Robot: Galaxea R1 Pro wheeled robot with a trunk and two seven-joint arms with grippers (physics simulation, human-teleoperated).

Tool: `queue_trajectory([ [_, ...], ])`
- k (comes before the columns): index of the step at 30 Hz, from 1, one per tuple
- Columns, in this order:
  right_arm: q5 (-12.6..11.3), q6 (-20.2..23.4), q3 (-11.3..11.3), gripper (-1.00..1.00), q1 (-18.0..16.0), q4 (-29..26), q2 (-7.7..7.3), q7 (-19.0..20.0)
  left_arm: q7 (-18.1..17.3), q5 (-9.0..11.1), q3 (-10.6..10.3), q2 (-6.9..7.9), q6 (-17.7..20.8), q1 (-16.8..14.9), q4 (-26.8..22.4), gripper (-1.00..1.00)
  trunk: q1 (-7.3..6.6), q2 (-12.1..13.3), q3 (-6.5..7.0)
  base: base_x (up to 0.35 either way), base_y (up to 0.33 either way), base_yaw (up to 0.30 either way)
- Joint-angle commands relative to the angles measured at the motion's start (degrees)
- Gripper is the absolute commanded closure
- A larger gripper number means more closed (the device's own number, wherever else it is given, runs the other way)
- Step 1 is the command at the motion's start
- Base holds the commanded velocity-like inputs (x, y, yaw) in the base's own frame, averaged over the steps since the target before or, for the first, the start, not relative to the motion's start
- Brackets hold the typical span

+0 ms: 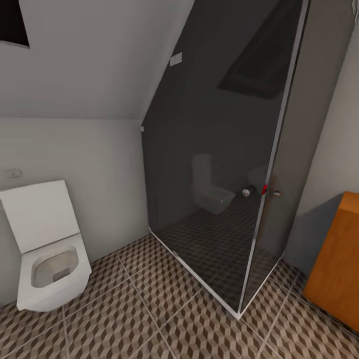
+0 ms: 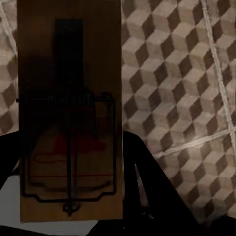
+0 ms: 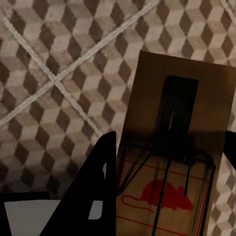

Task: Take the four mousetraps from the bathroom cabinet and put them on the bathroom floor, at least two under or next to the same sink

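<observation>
In the left wrist view we record a mousetrap (image 2: 69,113) held between the dark fingers (image 2: 147,182) of the left gripper (image 2: 73,196), which pinch it by its long edges. It is a flat rectangular brown wooden slab carrying a thin dark wire frame, a coiled spring across its middle, a dark rectangular plate at the far end and a faint red print near the gripper. Beyond it lies the bathroom floor (image 2: 187,88), tiled in a brown, beige and white cube pattern with pale grout lines; the trap is clear of it.

In the right wrist view we record a second mousetrap (image 3: 172,157) of the same build, with a red mouse figure printed on the wood under the wire bars. The right gripper (image 3: 169,196) clamps it, one dark finger (image 3: 101,187) against its edge, above the same tiling.

In the head view we note a white toilet (image 1: 45,249) with its lid raised, a dark glass shower enclosure (image 1: 214,164) and, at the right edge, the side of the orange-brown cabinet (image 1: 336,259) standing on the patterned floor.
</observation>
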Motion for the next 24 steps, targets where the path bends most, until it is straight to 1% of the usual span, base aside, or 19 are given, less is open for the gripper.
queue_trajectory([
  [1, 0.34, 0.18, 0.03, 1.00, -0.06, 0.07, -0.01, -0.06, 0.26, 0.29, -0.48, 0.07, 0.05, -0.01, 0.01, 1.00, -0.01, -0.03, -0.06, 0.000, 0.000, 0.272],
  [11, 0.34, 0.17, 0.03, 1.00, -0.06, 0.09, 0.05, -0.04, 0.23, 0.22, -0.56, -0.05, -0.32, 0.15, 0.01, 1.00, -0.01, -0.03, -0.06, 0.000, 0.000, 0.272],
  [24, 0.34, 0.17, 0.03, 1.00, -0.06, 0.08, 0.06, -0.05, 0.16, -0.40, -0.65, 0.07, -0.49, 0.21, 0.01, 1.00, -0.01, -0.03, -0.06, 0.000, 0.000, 0.272],
])
